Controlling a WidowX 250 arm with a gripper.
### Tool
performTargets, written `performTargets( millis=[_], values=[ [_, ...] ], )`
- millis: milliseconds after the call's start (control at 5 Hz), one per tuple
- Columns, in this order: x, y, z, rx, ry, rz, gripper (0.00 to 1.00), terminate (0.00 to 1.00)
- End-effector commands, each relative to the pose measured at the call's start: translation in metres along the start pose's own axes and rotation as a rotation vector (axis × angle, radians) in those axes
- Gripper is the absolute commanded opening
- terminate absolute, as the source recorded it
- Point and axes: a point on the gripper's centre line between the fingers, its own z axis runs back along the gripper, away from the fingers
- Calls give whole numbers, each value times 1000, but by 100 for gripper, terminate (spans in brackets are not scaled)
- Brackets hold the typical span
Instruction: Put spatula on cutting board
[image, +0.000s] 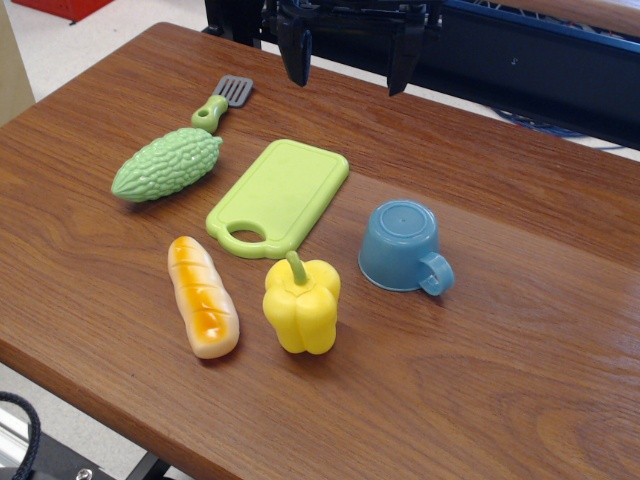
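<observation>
The spatula (222, 102) lies flat on the table (500, 380) near its far left part, its dark gray slotted head pointing away and to the right, its green handle with the ring end pointing toward the near left. The ring end touches or nearly touches the top of a bumpy green bitter gourd (167, 164), which lies at a slant just in front of it. To the right of the gourd, apart from it and from the spatula, lies the lime-green cutting board (285, 190), flat and bare, its oval handle hole at the near left corner. Just in front of the board stands a yellow bell pepper (301, 306) with its stem up, close to the board's near edge. To the left of the pepper lies a toy bread loaf (202, 296), lengthwise toward the viewer. To the right of the board sits a blue cup (402, 246), mouth down, its handle toward the near right. The tool (350, 60) hangs above the far edge of the table, well apart from the spatula, its two dark fingers spread wide and holding nothing.
</observation>
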Motion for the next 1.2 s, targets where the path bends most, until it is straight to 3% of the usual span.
performTargets(
  millis=[0,200,400,600,800,1000],
  values=[
    [0,0,0,0,0,0,100,0],
    [38,21,-16,31,-58,-17,100,0],
    [59,58,-26,14,-48,-34,100,0],
    [71,79,-35,-25,-58,-58,100,0],
    [80,96,-45,-9,-94,-56,100,0],
    [98,105,-55,16,-92,-26,100,0]
  ],
)
